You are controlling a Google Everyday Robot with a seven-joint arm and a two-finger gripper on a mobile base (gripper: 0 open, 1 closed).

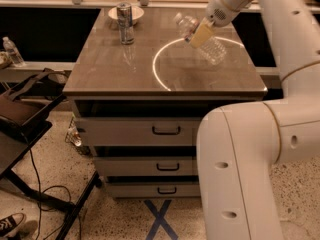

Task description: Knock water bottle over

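The water bottle, clear ribbed plastic with a white cap, is tilted steeply over the right rear part of the table top. Its cap points up and to the left and its base is low to the right. My gripper is right against the bottle's middle, reaching in from the upper right. The bottle lies over a bright ring on the table top.
A slim silver can stands at the table's rear left, with a white bowl behind it. A small clear bottle stands off the table at left. A dark bag is at left. My white arm body fills the right foreground.
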